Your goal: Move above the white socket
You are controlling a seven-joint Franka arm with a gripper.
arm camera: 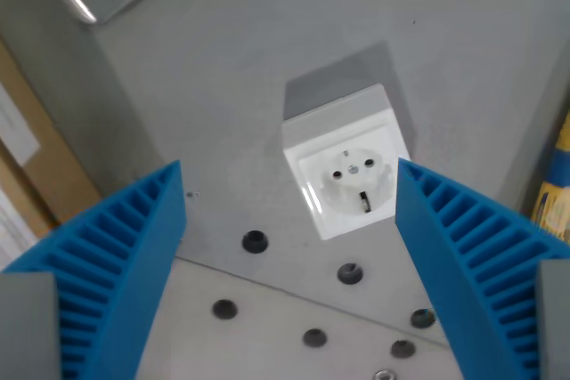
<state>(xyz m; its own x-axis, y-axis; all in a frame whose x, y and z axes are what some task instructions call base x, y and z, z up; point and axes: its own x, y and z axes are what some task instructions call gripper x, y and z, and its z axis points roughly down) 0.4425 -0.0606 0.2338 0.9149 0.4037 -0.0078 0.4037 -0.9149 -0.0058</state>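
Here the ribbed blue fingers (134, 255) stand wide apart, holding nothing. The square white plastic socket (346, 165) sits between them on the grey metal surface (223, 113).

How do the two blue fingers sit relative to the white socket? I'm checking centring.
The finger at the wrist view's right overlaps the white socket's edge in the image; the finger at the left stands clear of it, with bare table between. Both are blue and ribbed; the pincer is open.
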